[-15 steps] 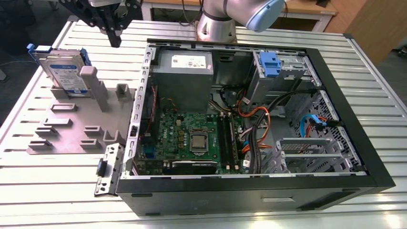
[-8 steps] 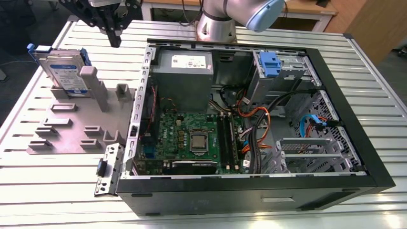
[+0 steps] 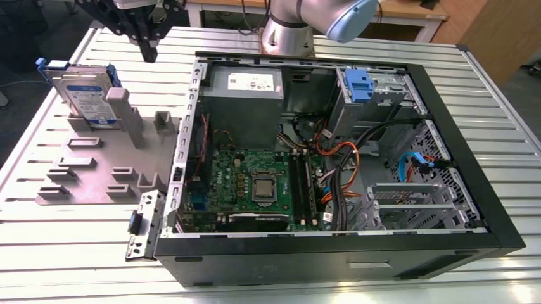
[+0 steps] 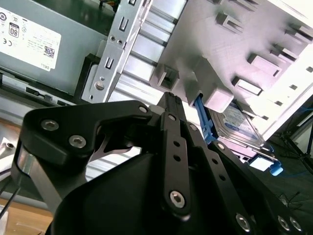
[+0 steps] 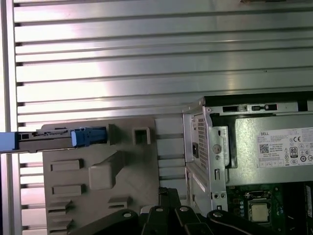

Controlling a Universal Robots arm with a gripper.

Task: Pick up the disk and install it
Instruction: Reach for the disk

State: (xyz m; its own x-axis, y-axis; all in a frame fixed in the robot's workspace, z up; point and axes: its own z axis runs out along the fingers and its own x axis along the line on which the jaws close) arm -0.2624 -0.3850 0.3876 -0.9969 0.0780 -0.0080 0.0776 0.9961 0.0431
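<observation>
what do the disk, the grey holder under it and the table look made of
Disk: likely metal casing, dull silver edge, printed paper-like label; its rails look like blue plastic. Holder: probably matte grey plastic, uniform and unreflective. Table: apparently aluminium, ribbed slats with a brushed sheen.

- the arm (image 3: pixel 292 28) stood upright at the far side, a joint (image 3: pixel 351 18) (blue-capped) bent above it.
- the gripper (image 3: pixel 151 56) hung at the exterior view's left, pointing down, its black fingers (image 3: pixel 149 44) pressed together and empty.
</observation>
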